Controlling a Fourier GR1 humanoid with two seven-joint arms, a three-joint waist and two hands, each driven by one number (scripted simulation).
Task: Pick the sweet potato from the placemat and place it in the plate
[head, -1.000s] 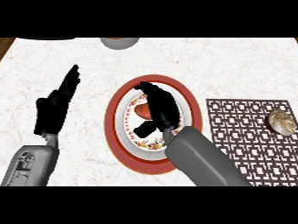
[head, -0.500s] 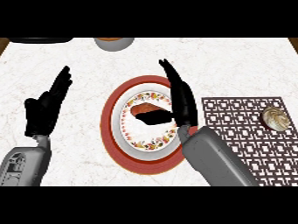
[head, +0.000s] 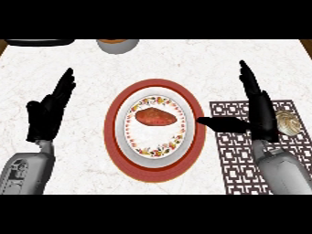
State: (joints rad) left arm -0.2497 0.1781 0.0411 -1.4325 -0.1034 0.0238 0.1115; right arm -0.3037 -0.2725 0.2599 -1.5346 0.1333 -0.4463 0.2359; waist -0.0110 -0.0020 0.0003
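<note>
White marble desk (head: 185, 59) fills the frame, dark wood at the upper corners. Sweet potato (head: 156, 117) lies in the plate (head: 132, 137), center frame, w/ no hand on it, so we judge the task done. We'd expect it stiff, fairly heavy, a bit rounded & apt to roll; best taken across its middle, thumb vs fingers. Plate sits on a red charger (head: 118, 155). Right of it is the placemat (head: 236, 169), carrying a pale rounded item (head: 288, 123) we can't ID, just beside our right hand (head: 260, 114). That hand's fingers are straight, thumb out toward the plate, holding nothing. Left hand (head: 47, 114) rests at frame left, fingers up, straight, empty. Bowl (head: 118, 44) & dark pan (head: 40, 42) at top edge, well apart; nothing obstructs.
</note>
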